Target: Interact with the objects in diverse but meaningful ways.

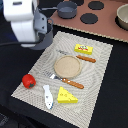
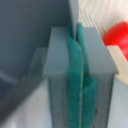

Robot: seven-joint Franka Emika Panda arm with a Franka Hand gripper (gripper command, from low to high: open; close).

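We record a dark work surface [image 1: 107, 95] under a striped beige placemat [image 1: 100, 65], and beyond it a brown toy stovetop [image 1: 102, 22] bearing black round burners [image 1: 89, 18].

I see open mat [image 1: 102, 65] beyond the butter block [image 1: 83, 48]; a knife and fork [image 1: 70, 82] crowd the round board [image 1: 67, 65].

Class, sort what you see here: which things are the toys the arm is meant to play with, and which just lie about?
For the job: cheese wedge, white fish, red tomato, yellow block, grey pot.

Lying about: striped mat, round wooden board, knife, beige bowl.
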